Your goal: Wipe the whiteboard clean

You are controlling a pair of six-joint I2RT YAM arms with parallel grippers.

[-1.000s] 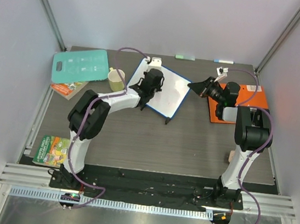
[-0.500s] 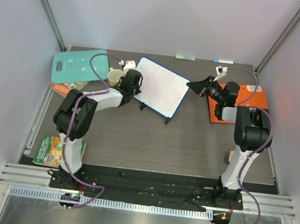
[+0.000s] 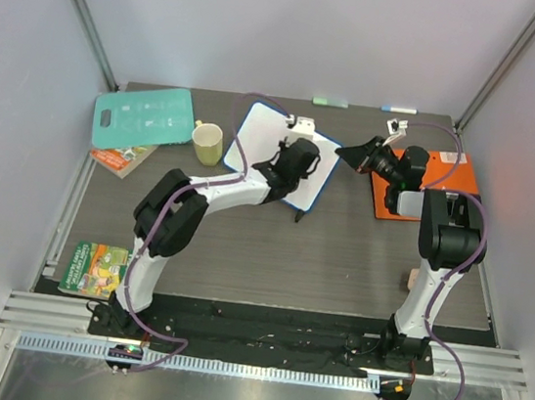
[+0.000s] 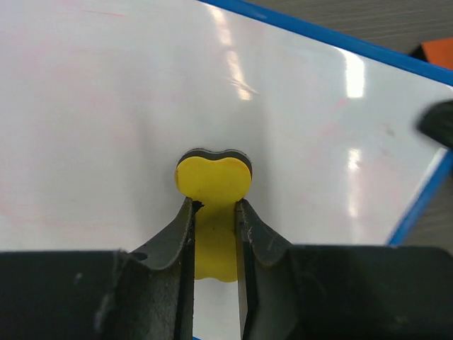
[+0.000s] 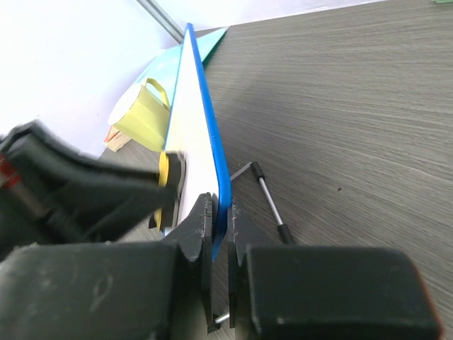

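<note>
The whiteboard (image 3: 264, 138), white with a thin blue frame, stands tilted on thin black feet at the back middle of the table. My left gripper (image 3: 295, 162) is over its right half, shut on a yellow eraser (image 4: 214, 177) that presses flat against the white surface (image 4: 106, 99). Faint red marker traces show on the board. My right gripper (image 3: 345, 154) is shut on the board's right blue edge (image 5: 207, 113), with one finger on each face. In the right wrist view the eraser (image 5: 163, 173) shows just beyond my right gripper (image 5: 221, 212).
A yellow mug (image 3: 207, 142) and a teal cutting board (image 3: 143, 117) lie left of the whiteboard. An orange folder (image 3: 448, 175) lies under the right arm. Books (image 3: 122, 157) sit at the left edge (image 3: 96, 269) and near the cutting board. A small block (image 3: 412, 276) lies right.
The left gripper with the eraser swept from the board's middle to its left edge by the mug, then back across to the right half. The right gripper has stayed put.
</note>
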